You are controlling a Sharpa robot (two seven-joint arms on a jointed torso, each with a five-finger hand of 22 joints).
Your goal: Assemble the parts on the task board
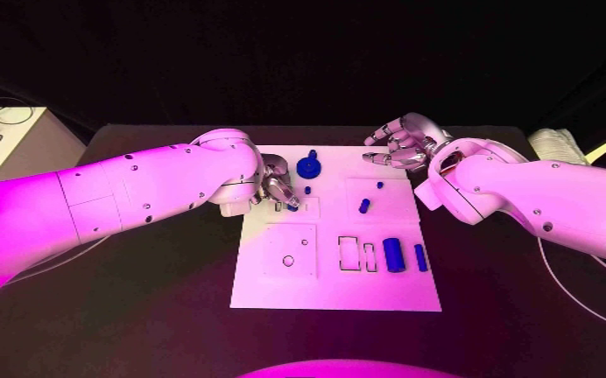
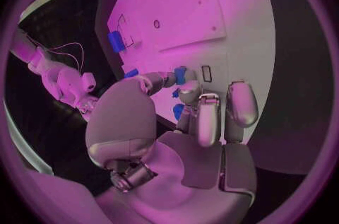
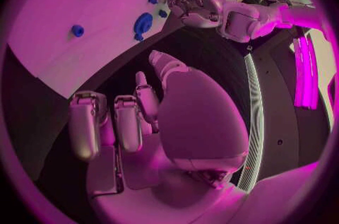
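Note:
The white task board lies mid-table. My left hand hovers over its far left part and pinches a small blue part between thumb and a fingertip; the same part sits just below the fingers in the head view. A blue gear-shaped part lies close by, with a small blue peg beside it. Another peg stands mid-board. A blue cylinder and a thin blue piece lie near the right edge. My right hand hangs over the far right corner, fingers apart, holding nothing.
Outlined slots and a square plate with a hole mark the board's near half. Black table surrounds the board. A pale object lies at the table's far right edge.

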